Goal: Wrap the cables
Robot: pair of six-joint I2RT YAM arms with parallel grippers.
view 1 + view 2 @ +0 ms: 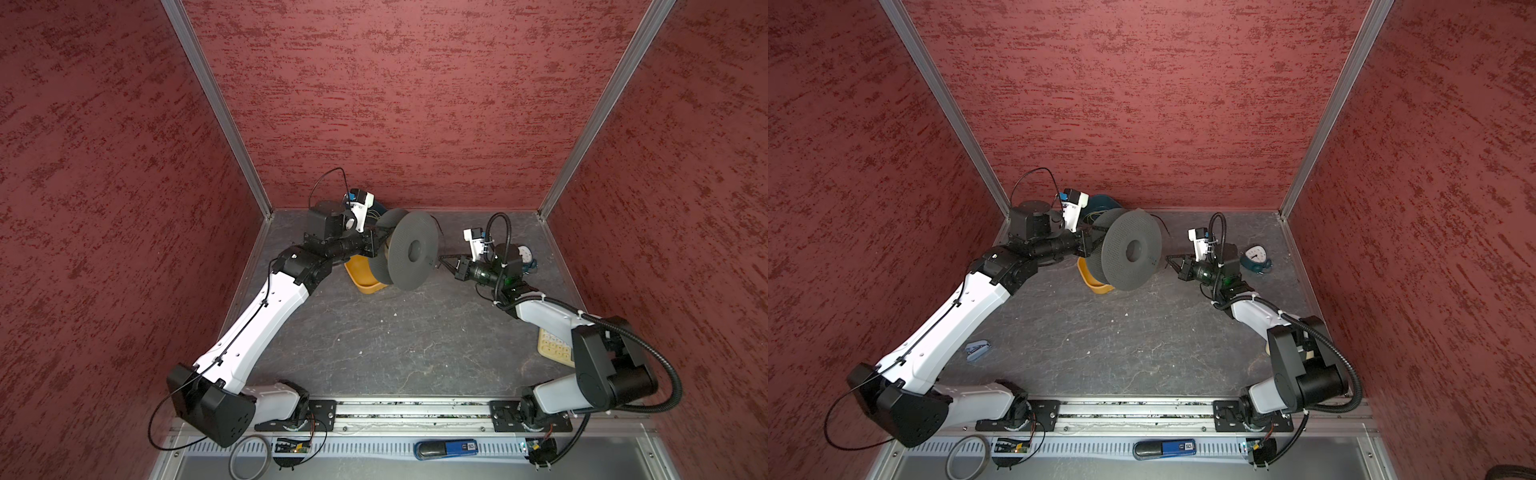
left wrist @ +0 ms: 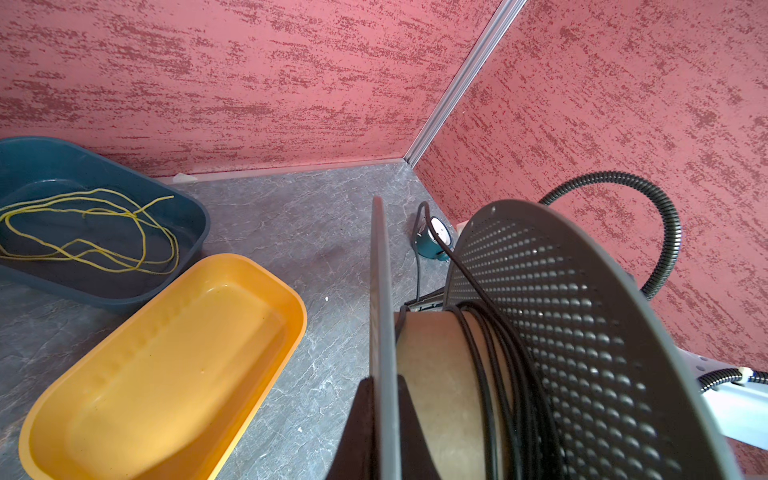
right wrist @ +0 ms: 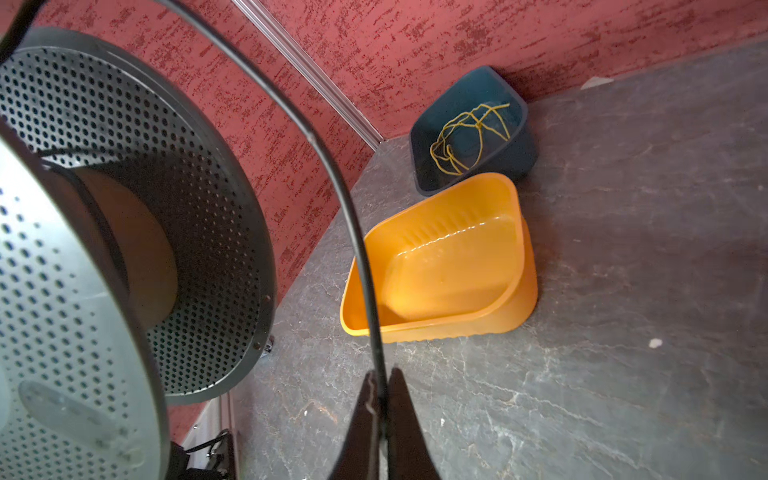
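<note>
A grey perforated spool [image 1: 415, 253] with a brown core is held up over the floor at the back. My left gripper [image 2: 384, 386] is shut on the edge of one spool flange [image 2: 380, 291]. The thin black cable [image 2: 484, 374] is wound in several turns round the core. A free length of cable [image 3: 332, 166] arcs from the spool down into my right gripper [image 3: 381, 374], which is shut on it. In both top views the right gripper [image 1: 441, 261] sits just right of the spool [image 1: 1131, 253], above the floor.
A yellow tray [image 1: 361, 278] lies under the spool, and a dark blue tray [image 2: 62, 158] holding a yellow-green wire [image 2: 95, 232] stands behind it by the back wall. A small teal clock [image 1: 1256, 255] sits behind the right arm. A cream keypad [image 1: 555, 349] lies at the right.
</note>
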